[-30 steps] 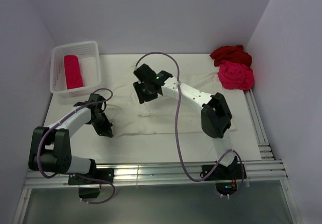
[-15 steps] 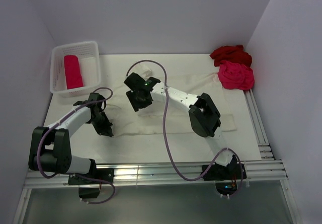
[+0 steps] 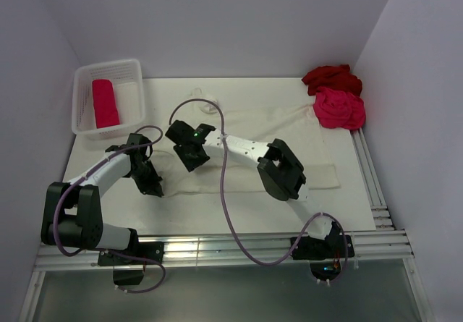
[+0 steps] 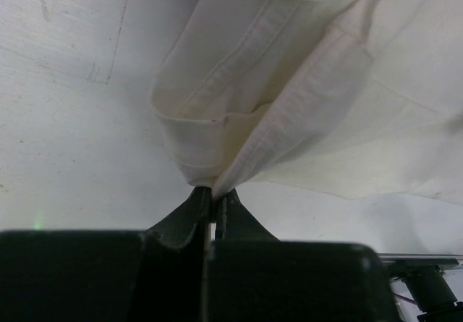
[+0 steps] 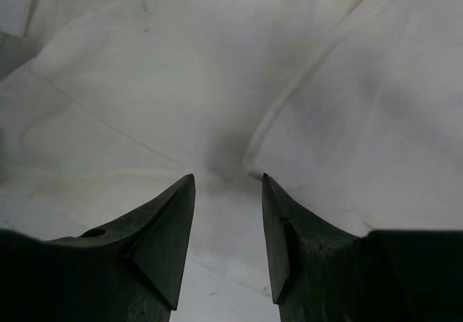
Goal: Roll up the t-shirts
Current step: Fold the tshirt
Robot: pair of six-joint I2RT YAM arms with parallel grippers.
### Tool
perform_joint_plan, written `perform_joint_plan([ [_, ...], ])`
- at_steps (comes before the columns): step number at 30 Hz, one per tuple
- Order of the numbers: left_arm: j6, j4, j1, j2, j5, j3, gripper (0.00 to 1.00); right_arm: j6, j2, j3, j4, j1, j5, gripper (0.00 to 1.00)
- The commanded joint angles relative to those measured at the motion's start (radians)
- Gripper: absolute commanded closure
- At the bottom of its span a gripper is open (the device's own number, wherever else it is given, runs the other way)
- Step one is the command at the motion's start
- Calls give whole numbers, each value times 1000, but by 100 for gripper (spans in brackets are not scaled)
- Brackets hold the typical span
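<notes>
One cream tee [image 3: 289, 123], L tool [image 4: 213, 190] pinching hem, R tool [image 5: 228, 181] parted

The right arm [image 3: 242, 147] hides part of the cream-white t-shirt [image 3: 322, 176].

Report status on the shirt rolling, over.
Left gripper shut on cream-white t-shirt edge. Right gripper open over same shirt. Hot pink t-shirt and dark red t-shirt far right, not in the way.
</notes>
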Motion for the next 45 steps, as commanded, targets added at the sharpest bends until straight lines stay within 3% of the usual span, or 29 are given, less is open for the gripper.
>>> perform_joint_plan([
  [1, 26, -7, 4, -2, 28, 12, 100, -3, 22, 73, -28, 6, 148, 53],
  [6, 27, -7, 4, -4, 31, 9, 100, -8, 36, 82, -39, 6, 240, 60],
  [15, 30, -7, 4, 6, 34, 14, 99, -46, 19, 25, 7, 8, 209, 58],
  [18, 32, -5, 4, 10, 34, 14, 100, -46, 19, 24, 9, 8, 220, 76],
  [19, 32, -5, 4, 12, 34, 14, 100, -46, 22, 28, 6, 9, 219, 90],
  [21, 32, -5, 4, 12, 37, 14, 100, -46, 16, 31, 13, 8, 216, 100],
  [35, 30, -10, 4, 18, 31, 12, 100, 3, -93, -116, 151, -162, 74, 100],
  [45, 26, -12, 4, 33, 22, 17, 100, 40, -81, -107, 194, -304, -47, 100],
])
